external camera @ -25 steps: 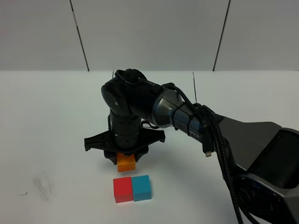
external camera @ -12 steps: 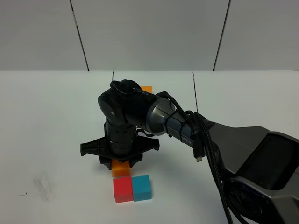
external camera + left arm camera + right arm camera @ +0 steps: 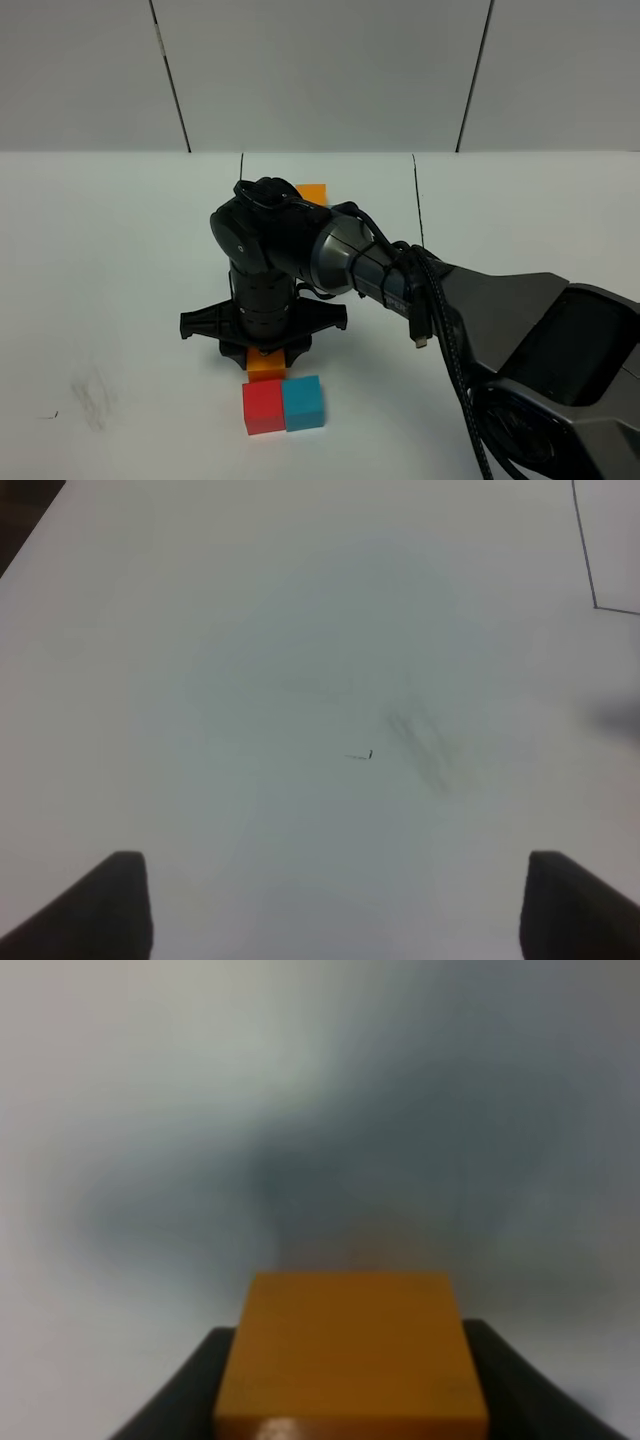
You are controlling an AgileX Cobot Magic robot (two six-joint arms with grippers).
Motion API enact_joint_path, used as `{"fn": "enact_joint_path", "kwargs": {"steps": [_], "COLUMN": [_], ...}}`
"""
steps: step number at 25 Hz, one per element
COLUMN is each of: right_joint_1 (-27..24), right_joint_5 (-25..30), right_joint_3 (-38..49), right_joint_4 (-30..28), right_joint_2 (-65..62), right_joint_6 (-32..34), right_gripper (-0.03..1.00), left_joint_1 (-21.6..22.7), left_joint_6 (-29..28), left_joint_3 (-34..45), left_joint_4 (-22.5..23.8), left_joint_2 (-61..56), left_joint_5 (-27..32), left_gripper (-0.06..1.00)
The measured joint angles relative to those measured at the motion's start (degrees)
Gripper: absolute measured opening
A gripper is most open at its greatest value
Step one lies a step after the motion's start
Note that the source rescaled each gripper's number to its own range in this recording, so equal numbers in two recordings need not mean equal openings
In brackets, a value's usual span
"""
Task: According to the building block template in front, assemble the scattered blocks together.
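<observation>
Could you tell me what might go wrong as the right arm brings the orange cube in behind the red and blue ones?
The right gripper holds the orange cube very close behind the red cube and blue cube, so it might nudge the pair apart. The arm hides most of the template, so alignment is hard to check.
</observation>
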Motion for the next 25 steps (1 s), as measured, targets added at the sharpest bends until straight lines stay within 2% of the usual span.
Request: {"fn": "enact_joint_path", "kwargs": {"steps": [13,25], "right_joint_1": [0.0,0.9], "right_joint_5": [1.5,-0.1], "right_joint_3": [0.0,0.0], "right_joint_4": [0.7,2.2], "right_joint_2": [1.4,1.4], "right_joint_6": [0.8,-0.3], "right_gripper": [0.02,0.02], "left_joint_1": [0.0,0.0], "left_joint_6": [0.0,0.0], "left_joint_3": [0.0,0.0], "left_joint_4": [0.0,1.3], "left_joint_2": [0.0,0.0], "left_joint_5": [0.0,0.0], "left_gripper": [1.00,1.00]}}
